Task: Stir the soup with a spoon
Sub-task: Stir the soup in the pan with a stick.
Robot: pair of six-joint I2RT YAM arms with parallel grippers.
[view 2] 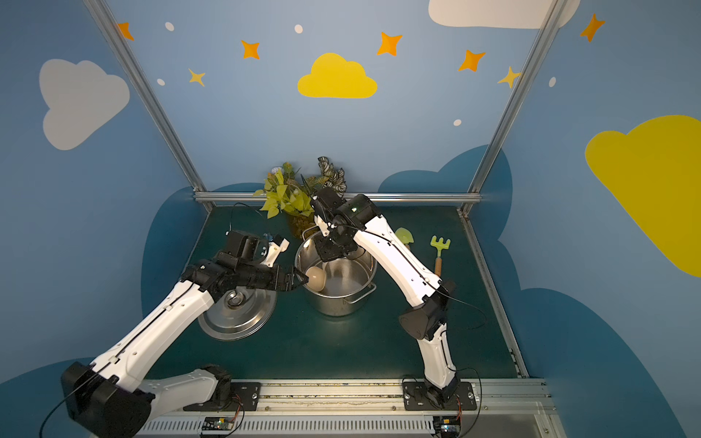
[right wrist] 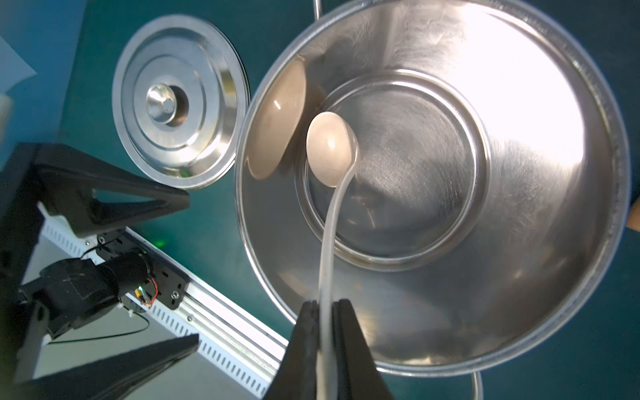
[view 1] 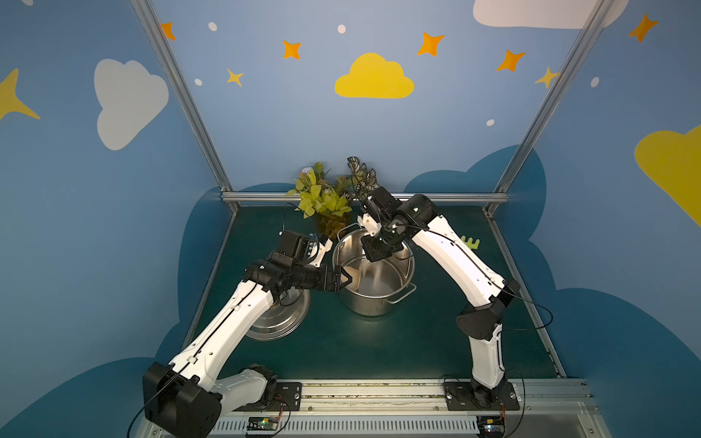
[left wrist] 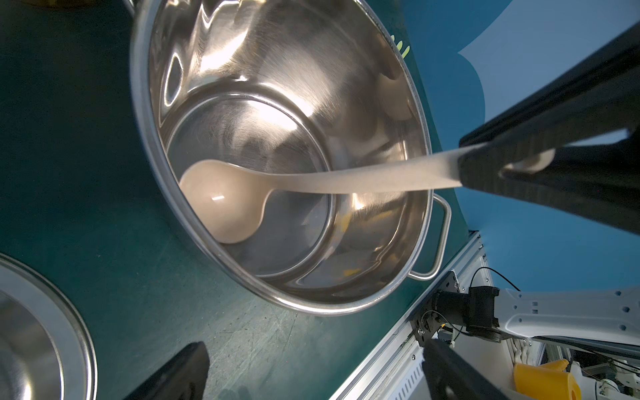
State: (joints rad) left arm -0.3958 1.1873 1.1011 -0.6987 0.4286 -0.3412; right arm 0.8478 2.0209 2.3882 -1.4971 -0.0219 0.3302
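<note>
The shiny steel pot [view 1: 370, 303] [view 2: 333, 303] stands mid-table; no soup can be made out in it, only bare steel [right wrist: 554, 173]. The cream spoon [right wrist: 330, 149] reaches down into the pot, its bowl [left wrist: 221, 204] [view 2: 316, 278] low against the pot's left inner wall. My right gripper [right wrist: 325, 304] [view 1: 373, 252] hangs over the pot's far rim, shut on the spoon's thin handle. My left gripper [view 1: 343, 281] [view 2: 299, 280] [left wrist: 315, 349] is open at the outside of the pot's left rim [left wrist: 145, 131], holding nothing.
The flat steel lid [view 1: 280, 322] [right wrist: 180, 100] lies on the mat left of the pot, under my left arm. Potted plants [view 1: 326, 197] stand behind the pot. A green rake [view 2: 440, 246] and a green trowel [view 2: 404, 237] lie at the right.
</note>
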